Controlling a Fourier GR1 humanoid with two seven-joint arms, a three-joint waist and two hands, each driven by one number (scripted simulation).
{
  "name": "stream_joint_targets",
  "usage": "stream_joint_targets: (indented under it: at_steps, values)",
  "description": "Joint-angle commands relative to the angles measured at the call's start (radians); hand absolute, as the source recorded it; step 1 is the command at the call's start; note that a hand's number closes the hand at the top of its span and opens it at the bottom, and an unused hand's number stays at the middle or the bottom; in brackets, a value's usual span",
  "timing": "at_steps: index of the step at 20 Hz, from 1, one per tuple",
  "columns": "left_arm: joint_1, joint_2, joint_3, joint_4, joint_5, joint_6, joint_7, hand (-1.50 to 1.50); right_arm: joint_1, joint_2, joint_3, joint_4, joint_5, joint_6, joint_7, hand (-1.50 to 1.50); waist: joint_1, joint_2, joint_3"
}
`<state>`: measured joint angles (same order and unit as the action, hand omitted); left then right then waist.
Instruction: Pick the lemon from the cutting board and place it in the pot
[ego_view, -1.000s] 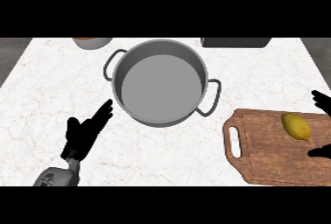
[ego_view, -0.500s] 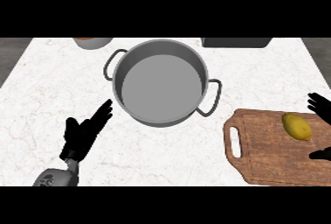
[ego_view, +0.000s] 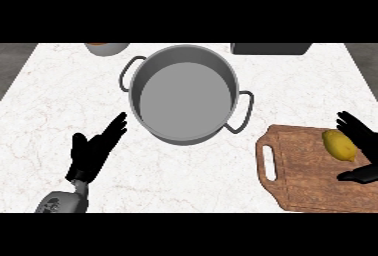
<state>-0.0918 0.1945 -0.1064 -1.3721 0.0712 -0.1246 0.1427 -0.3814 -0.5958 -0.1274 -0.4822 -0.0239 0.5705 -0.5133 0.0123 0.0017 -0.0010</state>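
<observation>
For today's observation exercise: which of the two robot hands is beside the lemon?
The right robot hand, at the view's right edge, open around the lemon on the cutting board. The left robot hand rests left of the pot.

A white marble-veined counter top (ego_view: 59, 95) spans the view, with dark grey floor strips (ego_view: 15, 55) beyond its left and right edges

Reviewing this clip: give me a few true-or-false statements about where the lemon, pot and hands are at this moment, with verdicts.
1. The lemon lies on the cutting board. True.
2. The pot already holds the lemon. False: the pot is empty.
3. The right hand is at the lemon, fingers spread around it, not yet closed. True.
4. The left hand grips the pot's handle. False: it is open on the counter, apart from the pot.
5. The cutting board is left of the pot. False: it is to the pot's right.
</observation>
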Motion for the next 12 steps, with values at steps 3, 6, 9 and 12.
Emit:
stream_joint_targets:
  at_steps: [3,6,9,12]
  values:
    - [0.018,-0.034,-0.012,0.029,-0.035,0.004,-0.055,0.00,-0.036,0.044,0.026,0.156,0.086,-0.004,-0.173,1.50,0.006,0.006,0.003]
    - [0.013,-0.003,0.000,-0.019,-0.027,-0.010,-0.010,0.00,-0.057,0.067,0.086,0.131,0.169,-0.105,-0.229,1.50,0.011,0.005,0.004]
    - [0.027,-0.047,-0.028,-0.062,-0.038,0.025,0.034,0.00,-0.046,0.093,0.060,0.162,0.135,-0.083,-0.260,1.50,0.010,0.004,0.004]
    - [-0.045,-0.066,-0.032,0.044,-0.053,0.019,0.015,0.00,-0.038,0.086,0.045,0.190,0.123,-0.069,-0.312,1.50,0.004,0.009,0.005]
